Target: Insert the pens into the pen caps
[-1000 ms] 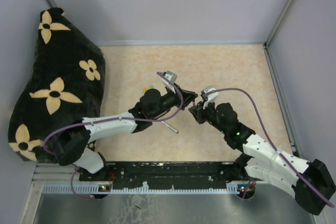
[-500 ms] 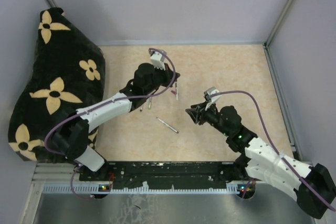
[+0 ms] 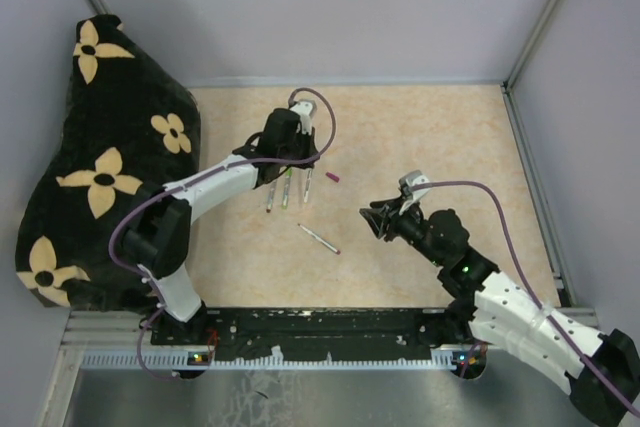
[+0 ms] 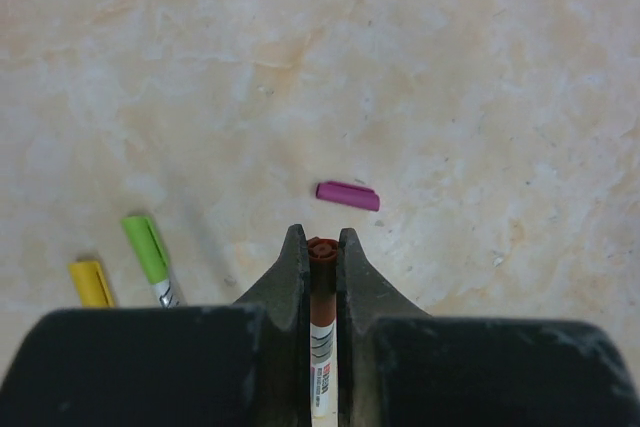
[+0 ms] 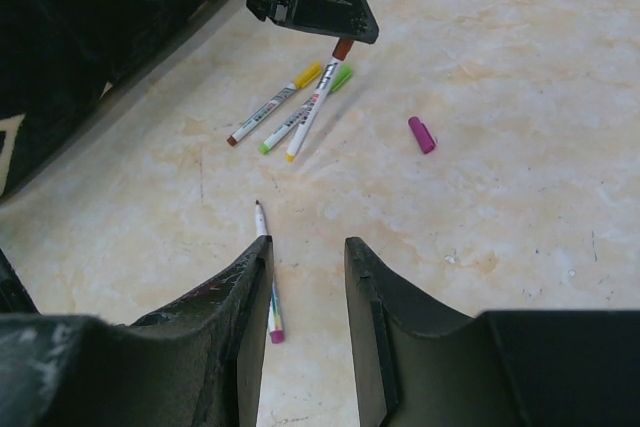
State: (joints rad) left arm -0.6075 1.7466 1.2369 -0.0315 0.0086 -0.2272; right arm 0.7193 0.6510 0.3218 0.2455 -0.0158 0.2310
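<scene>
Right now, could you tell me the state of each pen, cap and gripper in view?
left gripper: shut on the dark red capped pen
right gripper: open, empty
yellow capped pen: capped, lying flat
green capped pen: capped, lying flat
uncapped pen: lying alone
magenta cap: loose on table

Two white capped marker pens (image 3: 288, 187) lie side by side mid-table, a third is held in the left gripper; small magenta plastic cap (image 3: 333, 177) just right of them; uncapped white pen (image 3: 319, 239) nearer the arm bases, apart.
</scene>
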